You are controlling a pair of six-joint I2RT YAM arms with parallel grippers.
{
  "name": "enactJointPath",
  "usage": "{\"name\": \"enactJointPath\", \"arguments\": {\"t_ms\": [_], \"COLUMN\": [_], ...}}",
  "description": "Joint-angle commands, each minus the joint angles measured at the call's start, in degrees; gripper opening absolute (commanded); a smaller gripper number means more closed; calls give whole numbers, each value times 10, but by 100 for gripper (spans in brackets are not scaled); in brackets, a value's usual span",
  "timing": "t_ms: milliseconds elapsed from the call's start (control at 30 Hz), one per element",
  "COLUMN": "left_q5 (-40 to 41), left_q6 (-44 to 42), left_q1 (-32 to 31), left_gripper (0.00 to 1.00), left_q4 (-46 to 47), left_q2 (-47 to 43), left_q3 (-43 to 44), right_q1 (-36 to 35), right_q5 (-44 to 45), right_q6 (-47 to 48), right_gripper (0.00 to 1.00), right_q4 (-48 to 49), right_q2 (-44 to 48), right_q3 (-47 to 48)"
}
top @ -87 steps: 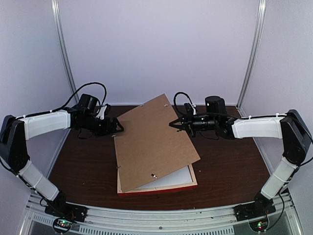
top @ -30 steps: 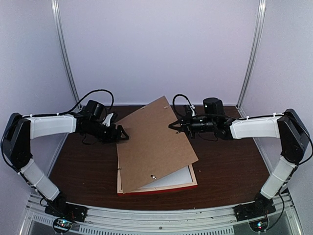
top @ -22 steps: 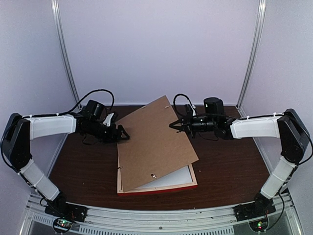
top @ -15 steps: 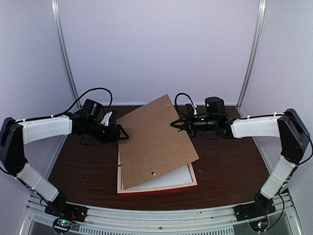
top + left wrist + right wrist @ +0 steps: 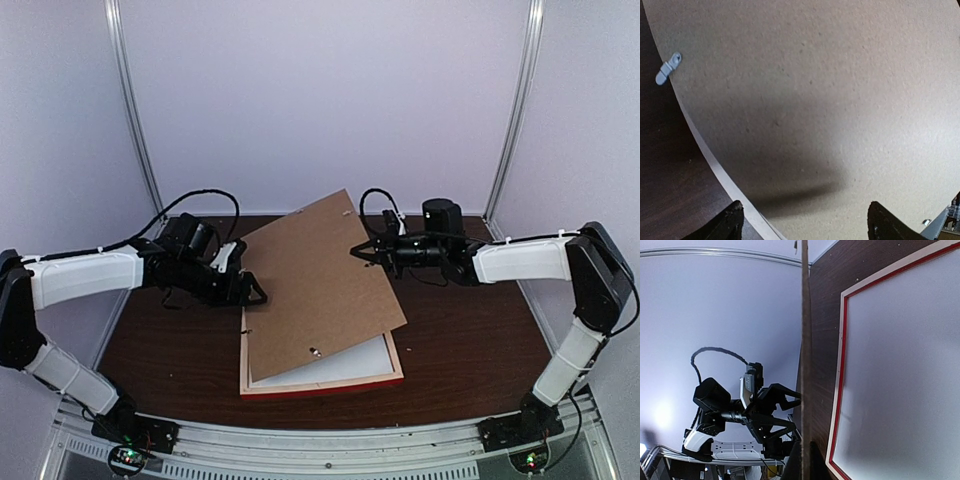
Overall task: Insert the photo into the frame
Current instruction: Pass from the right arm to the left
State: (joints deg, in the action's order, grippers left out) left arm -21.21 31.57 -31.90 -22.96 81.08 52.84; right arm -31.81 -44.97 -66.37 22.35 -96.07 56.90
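Observation:
The frame (image 5: 322,387) lies flat on the table, its red edge toward me, with a white sheet (image 5: 352,364) inside it. The landscape photo is not in view. My right gripper (image 5: 358,250) is shut on the far right edge of the brown backing board (image 5: 315,290) and holds it tilted above the frame. In the right wrist view the board (image 5: 806,350) is edge-on between the shut fingers (image 5: 806,462), beside the frame's red rim (image 5: 838,390). My left gripper (image 5: 258,293) is open at the board's left edge. The left wrist view shows its wide-apart fingertips (image 5: 733,220) before the board (image 5: 830,100).
A small metal turn clip (image 5: 667,69) sticks out from the board's edge over the dark wooden table (image 5: 170,340). Another clip (image 5: 314,351) shows near the board's lower edge. White walls with metal posts close in the back and sides.
My left gripper has moved nearer and slightly right along the board's left edge. The right gripper has kept its hold and the board's far side stands about as high as before.

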Motion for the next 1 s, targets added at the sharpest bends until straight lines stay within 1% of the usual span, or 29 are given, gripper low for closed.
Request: {"name": "enactJointPath", "arguments": {"t_ms": [0,167,600,967], "left_q5": [21,30,46,82], "left_q6": [-11,2,27,28], "left_q1": [-23,-44,-102,-161], "left_gripper": [86,86,83,82], "left_q4": [-22,-23,-20,-80], "left_q2": [-25,-39,-27,-25], "left_q3": [-13,-28,-37,2], "right_q1": [7,9,16,24], "right_q5": [-9,-9,-8,-6], "right_q6": [-21,-22,-18,-16], "right_gripper": [0,0,0,0], "right_q4": [78,82,80,84], "right_q2": [-2,-5,-6,-14], "right_q3": [-7,-7,-9,-12]}}
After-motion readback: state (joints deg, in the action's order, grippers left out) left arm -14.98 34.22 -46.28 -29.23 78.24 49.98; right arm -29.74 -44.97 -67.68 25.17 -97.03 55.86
